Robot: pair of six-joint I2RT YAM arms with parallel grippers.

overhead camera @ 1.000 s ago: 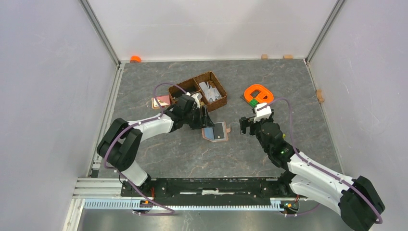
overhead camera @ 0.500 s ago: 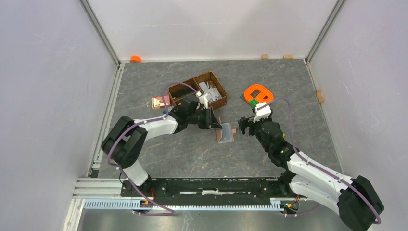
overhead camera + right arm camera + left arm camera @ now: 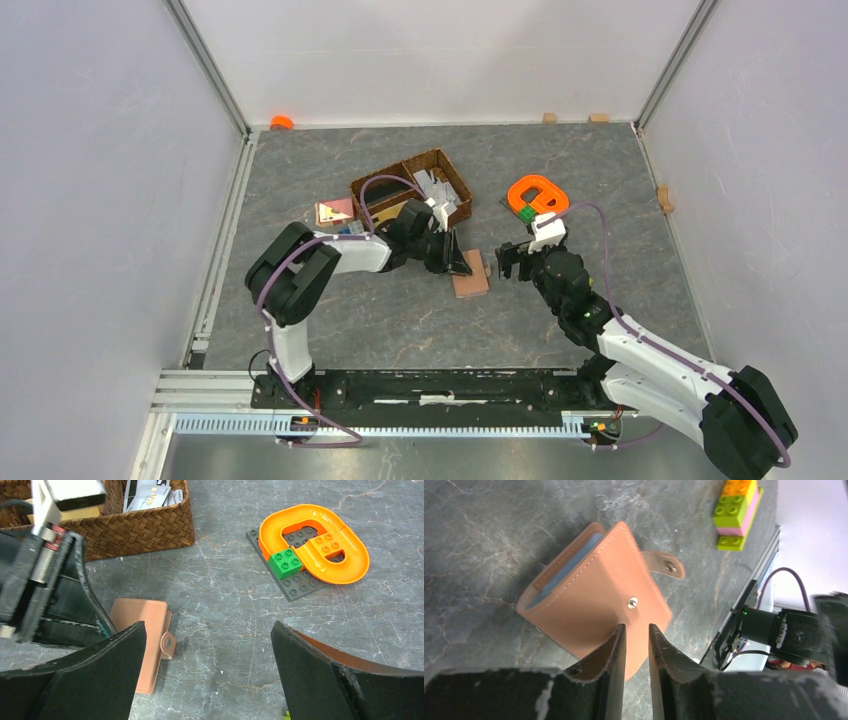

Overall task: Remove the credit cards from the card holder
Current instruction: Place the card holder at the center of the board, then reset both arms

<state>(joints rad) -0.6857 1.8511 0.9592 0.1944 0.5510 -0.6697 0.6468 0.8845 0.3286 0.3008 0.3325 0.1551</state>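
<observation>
The card holder [image 3: 470, 273] is laid folded on the grey bench [image 3: 400, 320], in the middle, between the two arms. In the left wrist view its tan cover [image 3: 594, 595] is seen from above, with a small metal snap [image 3: 632, 601] on it, and its snap tab [image 3: 669, 566] is left undone and stuck out to one side. A bluish plastic sleeve is inside – only a thin strip of it can be seen at the folded edge.

The left gripper [image 3: 636, 627] is held right over the near edge of the card holder. Its fingers [image 3: 616, 650] are brought close, with just a thin gap left between them. Whether the card holder is pinched cannot be told.

The right gripper [image 3: 207, 630] is spread wide and nothing is held in it. It is kept just beside the card holder, on the tab side, and no touch is seen.

A brown wicker basket [image 3: 140, 530] is set behind the card holder, and pale printed pieces [image 3: 150, 497] are piled in it. An orange ring [image 3: 315, 530] is fixed on a grey plate [image 3: 295, 585] with a green brick [image 3: 285, 562] – this toy is placed well apart from the card holder. A stack of coloured bricks [image 3: 736, 512] is seen in the left wrist view.
</observation>
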